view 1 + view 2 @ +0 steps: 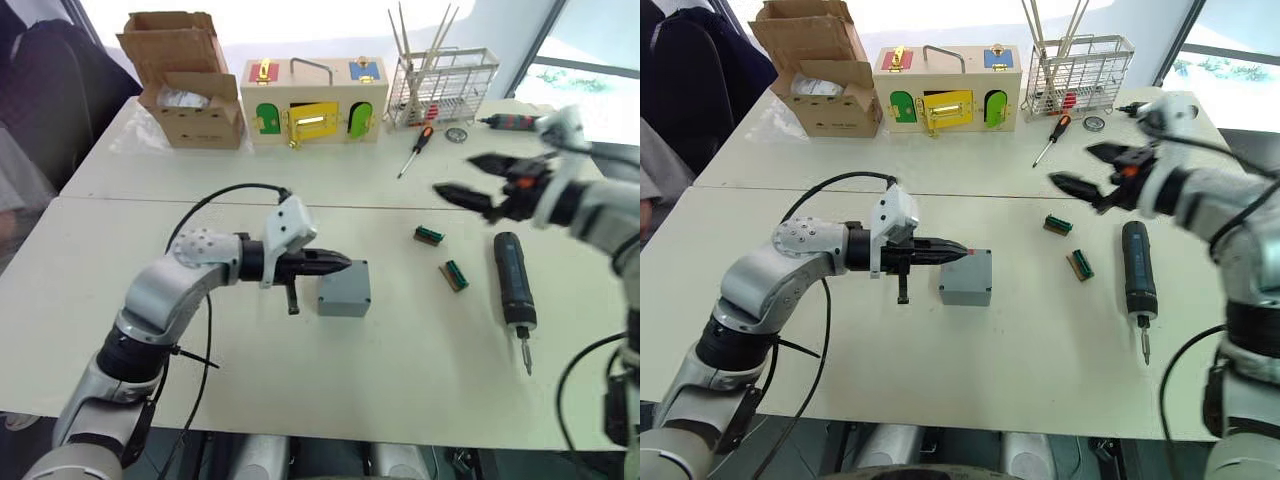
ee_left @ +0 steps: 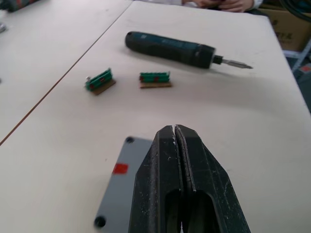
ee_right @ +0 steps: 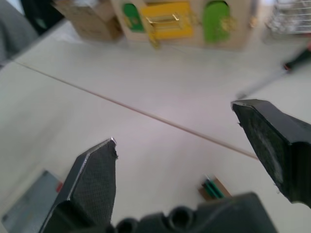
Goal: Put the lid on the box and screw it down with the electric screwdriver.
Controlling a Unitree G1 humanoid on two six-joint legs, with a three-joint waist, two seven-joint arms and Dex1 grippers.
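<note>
So there's 1 grey box (image 1: 344, 288) mid-tabletop (image 1: 120, 300), lid (image 2: 116, 187) already sitting on it, red mark showing in the left wrist view. The left claw (image 1: 340, 264) is clenched tight with its tip right over the box's near-left edge. 1 electric screwdriver (image 1: 512, 283) lies flat to the right, long axis running near-to-far, bit pointing toward the robot. 2 small green connector pieces (image 1: 429, 235) (image 1: 455, 275) sit between box and driver. Right claw (image 1: 462, 178) hangs spread wide above them. Further back: 1 red-handled screwdriver (image 1: 415, 150), 1 wooden box (image 1: 313, 100), 1 cardboard box (image 1: 185, 85), 1 wire rack (image 1: 442, 90).
</note>
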